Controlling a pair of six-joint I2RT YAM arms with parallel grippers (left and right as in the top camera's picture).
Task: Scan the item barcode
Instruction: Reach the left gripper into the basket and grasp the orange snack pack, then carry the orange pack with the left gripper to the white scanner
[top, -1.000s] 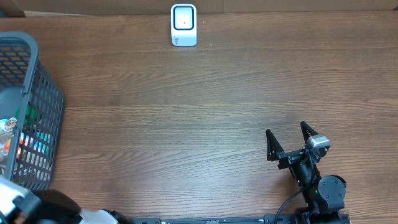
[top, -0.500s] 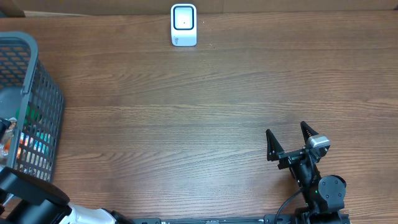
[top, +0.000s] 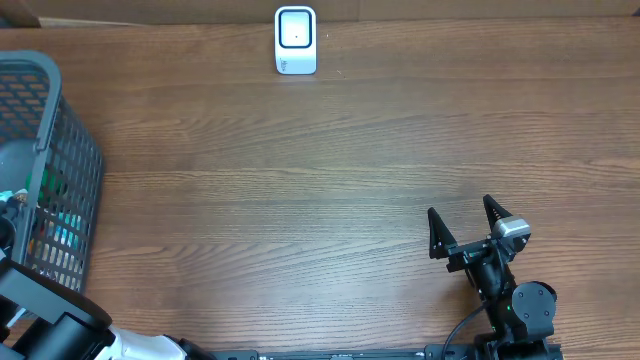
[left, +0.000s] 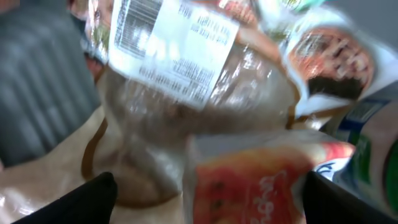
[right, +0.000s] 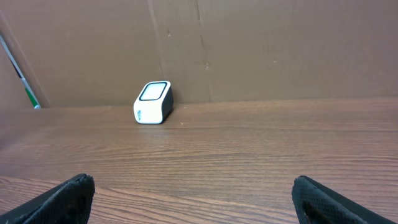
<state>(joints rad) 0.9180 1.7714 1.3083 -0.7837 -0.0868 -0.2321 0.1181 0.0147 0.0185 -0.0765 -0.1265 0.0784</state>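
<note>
The left gripper has its jaws wide apart just above a clear packet with a barcode label, inside the basket at the table's left edge. The right gripper rests near the front right corner with its jaws apart. The scanner stands at the far edge.

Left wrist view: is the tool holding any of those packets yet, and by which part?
Nothing looks held. The left tool is open over the packets in the basket; the right tool is open and empty.
</note>
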